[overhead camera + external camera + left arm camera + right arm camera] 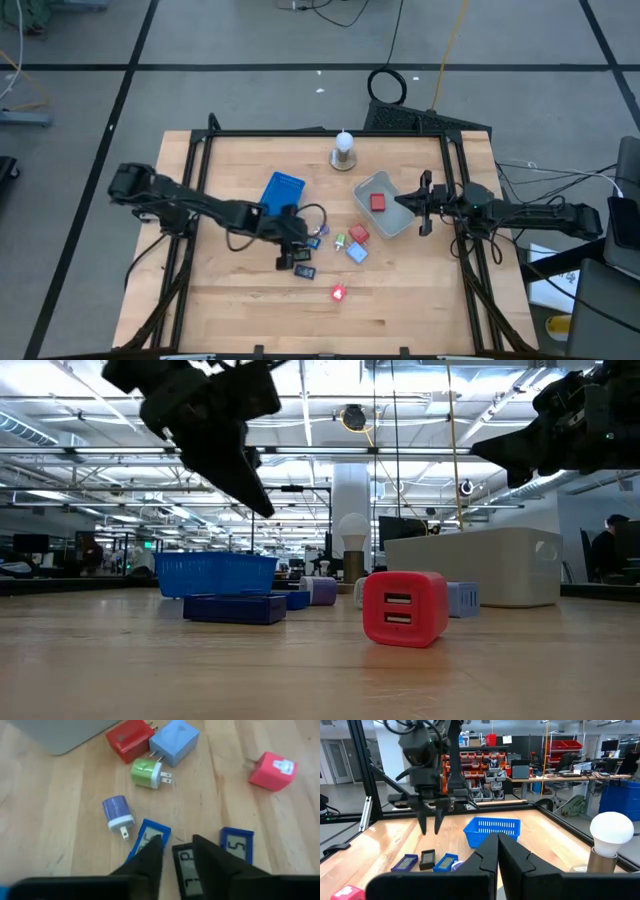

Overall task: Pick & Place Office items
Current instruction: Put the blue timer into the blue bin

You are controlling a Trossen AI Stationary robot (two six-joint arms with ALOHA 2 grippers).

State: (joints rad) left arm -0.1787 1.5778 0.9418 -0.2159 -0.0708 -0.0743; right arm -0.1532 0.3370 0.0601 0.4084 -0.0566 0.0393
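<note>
So far one red charger [378, 202] in grey tray [400, 221]; rest of chargers and dark display pieces [186, 870] loose on table. My left gripper [176, 851] hovers over them, fingers apart, empty; right gripper [424, 203] over tray, fingers together

I can barely read anything here. In the left wrist view, bottom centre of frame, the dark rectangular piece [186, 872] between the fingers has a pale display face with what looks like "1 P" or "1 D", seen sideways; I can't say which. The blue-framed piece [236, 844] at lower right shows a mark like "5". The blue-framed piece [146, 840] at lower centre-left has unreadable marks.
</note>
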